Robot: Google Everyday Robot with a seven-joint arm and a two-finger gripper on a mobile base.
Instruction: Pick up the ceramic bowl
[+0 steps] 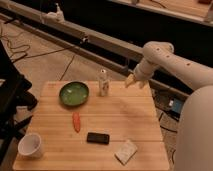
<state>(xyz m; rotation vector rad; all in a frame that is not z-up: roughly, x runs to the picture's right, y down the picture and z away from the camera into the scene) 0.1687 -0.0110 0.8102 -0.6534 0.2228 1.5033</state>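
Note:
The ceramic bowl (74,93) is round, shallow and glossy green with a darker rim. It sits at the back left of the wooden table (135,112). My gripper (133,81) hangs on the white arm (165,57) over the table's back right edge, well to the right of the bowl. A small white bottle (103,83) stands between the bowl and the gripper.
An orange carrot-like piece (76,121) lies in front of the bowl. A black phone-like slab (98,138), a pale sponge (125,151) and a white cup (30,145) lie along the front. Cables and a rail run behind the table.

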